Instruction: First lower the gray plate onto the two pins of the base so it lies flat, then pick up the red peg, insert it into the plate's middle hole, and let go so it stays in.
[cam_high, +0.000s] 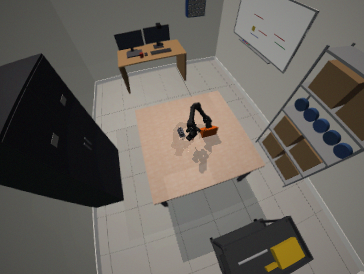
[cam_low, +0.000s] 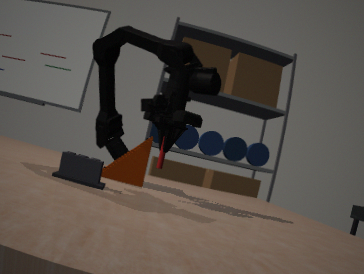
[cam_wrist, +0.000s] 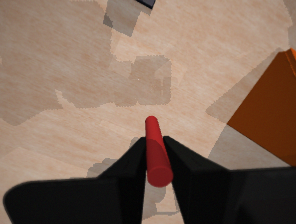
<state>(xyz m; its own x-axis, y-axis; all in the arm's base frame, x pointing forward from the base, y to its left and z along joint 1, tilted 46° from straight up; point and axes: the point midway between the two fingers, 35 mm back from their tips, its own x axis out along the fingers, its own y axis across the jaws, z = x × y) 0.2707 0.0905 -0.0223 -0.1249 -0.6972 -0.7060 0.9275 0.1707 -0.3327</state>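
Note:
The red peg (cam_low: 160, 161) (cam_wrist: 155, 144) is held off the table, nearly upright, its lower end pointing down. My gripper (cam_low: 163, 146) (cam_wrist: 154, 141) is shut on the peg's upper part. The dark gray base (cam_low: 80, 169) (cam_high: 181, 132) stands on the table, with a wide foot and small bumps along its top; only a dark corner (cam_wrist: 147, 2) of it shows at the top of the wrist view. The gray plate cannot be told apart from the base at this size, and its middle hole does not show. The gripper is to one side of the base.
An orange wedge-shaped block (cam_high: 209, 131) (cam_low: 131, 169) (cam_wrist: 267, 110) stands on the wooden table (cam_high: 170, 177) (cam_low: 150, 240), between the base and the peg in the exterior view and right of the fingers in the wrist view. The arm rises behind it.

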